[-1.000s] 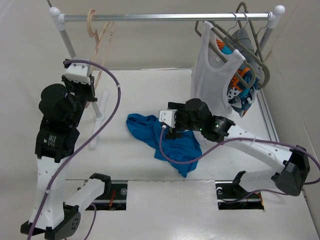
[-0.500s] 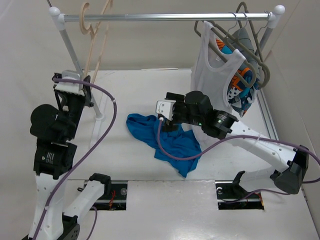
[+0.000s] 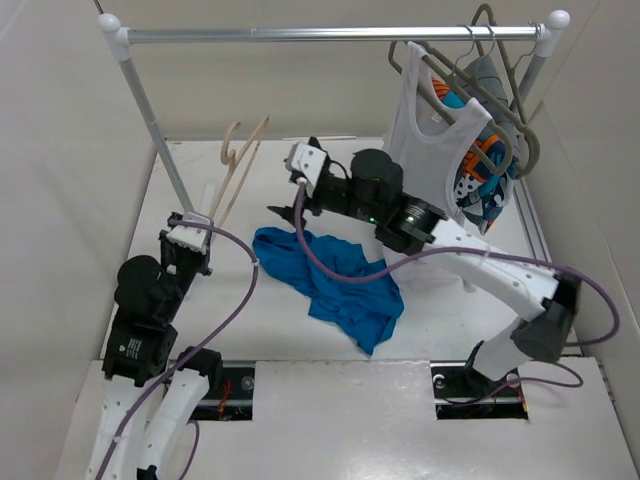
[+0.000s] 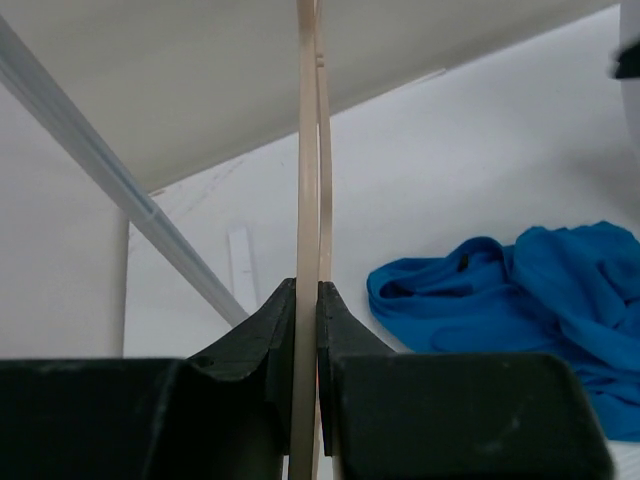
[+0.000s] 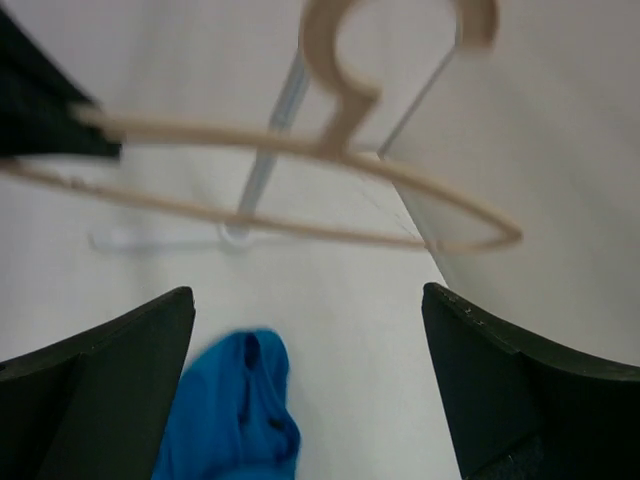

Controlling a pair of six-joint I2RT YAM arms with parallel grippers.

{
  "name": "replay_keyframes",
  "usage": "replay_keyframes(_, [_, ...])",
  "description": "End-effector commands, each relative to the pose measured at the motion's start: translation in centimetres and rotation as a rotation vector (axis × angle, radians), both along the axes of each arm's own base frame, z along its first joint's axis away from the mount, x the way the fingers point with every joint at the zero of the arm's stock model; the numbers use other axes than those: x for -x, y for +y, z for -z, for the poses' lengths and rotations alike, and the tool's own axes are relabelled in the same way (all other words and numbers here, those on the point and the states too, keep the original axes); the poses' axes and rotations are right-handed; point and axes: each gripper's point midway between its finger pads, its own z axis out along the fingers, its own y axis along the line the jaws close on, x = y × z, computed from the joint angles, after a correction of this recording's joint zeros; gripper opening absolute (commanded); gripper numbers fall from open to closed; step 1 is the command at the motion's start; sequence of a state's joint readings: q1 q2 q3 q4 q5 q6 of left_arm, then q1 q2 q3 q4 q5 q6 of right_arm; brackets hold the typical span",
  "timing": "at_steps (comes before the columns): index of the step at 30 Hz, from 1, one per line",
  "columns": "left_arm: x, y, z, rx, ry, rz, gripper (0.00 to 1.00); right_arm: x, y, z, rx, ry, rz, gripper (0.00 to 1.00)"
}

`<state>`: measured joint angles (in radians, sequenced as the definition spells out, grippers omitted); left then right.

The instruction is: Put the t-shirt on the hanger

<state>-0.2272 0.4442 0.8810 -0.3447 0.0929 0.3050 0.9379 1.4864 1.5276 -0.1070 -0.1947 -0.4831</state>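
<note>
Your hanger (image 4: 308, 180) is off the rail (image 3: 330, 34). A second ago its hook sat on the far-left end of the bar. Now it leans low over the far-left part of the table (image 3: 250, 330), clamped edge-on in the left gripper (image 4: 307, 292). You have drawn the left arm (image 3: 140, 320) back toward the near-left corner, well lower than before. The right gripper (image 5: 310, 390), which was hovering over the t-shirt (image 3: 340, 285), has lifted clear and swung far and left. It now faces the hanger with its fingers spread, leaving the cloth uncovered.
</note>
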Motion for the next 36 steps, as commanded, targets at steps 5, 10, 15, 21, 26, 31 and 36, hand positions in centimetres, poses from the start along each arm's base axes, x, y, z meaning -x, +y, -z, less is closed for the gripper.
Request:
replay_keyframes(5, [-1.5, -0.6, 0.6, -0.037, -0.043, 0.028, 0.00, 0.1, 9.4, -3.2, -0.351, 0.263, -0.189, 1.00])
replay_keyframes(10, [-2.2, -0.4, 2.1, -0.088, -0.026, 0.021, 0.00, -1.0, 12.0, -2.9, -0.428, 0.390, -0.173, 1.00])
replay_keyframes(15, [-2.2, -0.1, 2.9, -0.138, -0.035, 0.015, 0.00, -2.6, 12.3, -0.4, -0.476, 0.551, -0.063, 1.00])
replay_keyframes(21, [-2.1, 0.1, 4.3, -0.181, -0.046, 0.017, 0.00, -2.6, 14.5, 1.9, -0.493, 0.681, -0.080, 1.00])
replay_keyframes(26, [-2.1, 0.5, 3.9, -0.205, -0.075, 0.004, 0.00, -2.2, 14.8, 6.4, -0.470, 0.847, -0.004, 1.00])
replay_keyframes(31, [-2.2, 0.8, 4.2, -0.233, -0.097, -0.008, 0.00, -2.5, 13.9, 7.2, -0.444, 0.878, 0.070, 1.00])
replay_keyframes(36, [-1.8, 0.4, 4.5, -0.287, -0.114, 0.031, 0.00, -2.9, 14.8, 8.4, -0.444, 0.922, 0.083, 1.00])
